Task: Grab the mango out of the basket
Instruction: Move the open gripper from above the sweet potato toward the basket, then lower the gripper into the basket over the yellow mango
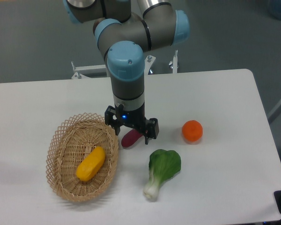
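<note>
The basket [61,180] holds one thing — the mango [91,164], lying aslant. The gripper [131,132] hangs just beside its rim; its jaws are parted.

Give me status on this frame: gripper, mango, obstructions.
Gripper open, empty, over the sweet potato, right of the basket. Mango lying in basket, untouched. Nothing on top of it; orange and bok choy well clear.

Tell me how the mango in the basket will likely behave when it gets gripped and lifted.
The mango looks smooth and rounded, so it may slip between hard fingers unless gripped across its narrow width. Its oblong shape lies diagonally in the basket, so it would probably roll sideways if nudged rather than pinched. It looks solid, so likely stiff and fairly heavy for its size.
</note>
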`<state>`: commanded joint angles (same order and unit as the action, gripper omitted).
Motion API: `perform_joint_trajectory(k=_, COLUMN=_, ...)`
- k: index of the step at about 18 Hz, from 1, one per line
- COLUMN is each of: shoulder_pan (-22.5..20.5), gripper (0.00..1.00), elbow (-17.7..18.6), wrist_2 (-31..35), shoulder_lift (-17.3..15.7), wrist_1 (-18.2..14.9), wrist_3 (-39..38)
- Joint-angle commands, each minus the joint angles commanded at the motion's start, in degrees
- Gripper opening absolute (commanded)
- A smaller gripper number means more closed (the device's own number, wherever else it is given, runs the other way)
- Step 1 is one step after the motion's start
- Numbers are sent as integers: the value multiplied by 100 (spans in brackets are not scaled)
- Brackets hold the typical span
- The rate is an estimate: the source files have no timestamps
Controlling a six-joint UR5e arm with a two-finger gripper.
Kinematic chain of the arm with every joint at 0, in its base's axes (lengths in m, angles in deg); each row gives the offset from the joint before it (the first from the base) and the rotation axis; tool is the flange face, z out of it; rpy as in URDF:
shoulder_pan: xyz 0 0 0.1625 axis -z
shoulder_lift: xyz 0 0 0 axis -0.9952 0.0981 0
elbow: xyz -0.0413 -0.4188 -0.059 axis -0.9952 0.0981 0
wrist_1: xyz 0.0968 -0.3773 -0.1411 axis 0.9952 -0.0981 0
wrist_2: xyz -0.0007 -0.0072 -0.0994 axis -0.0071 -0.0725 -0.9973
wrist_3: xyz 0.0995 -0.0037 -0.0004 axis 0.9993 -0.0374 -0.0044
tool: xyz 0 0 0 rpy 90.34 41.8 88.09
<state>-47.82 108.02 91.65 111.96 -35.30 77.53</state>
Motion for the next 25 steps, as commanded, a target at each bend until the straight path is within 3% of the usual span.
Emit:
perform_joint_trajectory(k=11, shoulder_pan=35, gripper=100, elbow=53, wrist_2=-264, shoulder_lift=-35, wrist_1=88, wrist_3=-167)
perform_joint_trajectory(k=16, shoulder_pan=201, gripper=100, elbow=132, wrist_2=-264, shoulder_lift=131, wrist_1=764, wrist_3=-982)
perform_joint_trajectory(k=25, shoulder_pan=896, gripper=100, elbow=176, wrist_2=-194, shoulder_lift=746, wrist_1=1291, wrist_3=-1353)
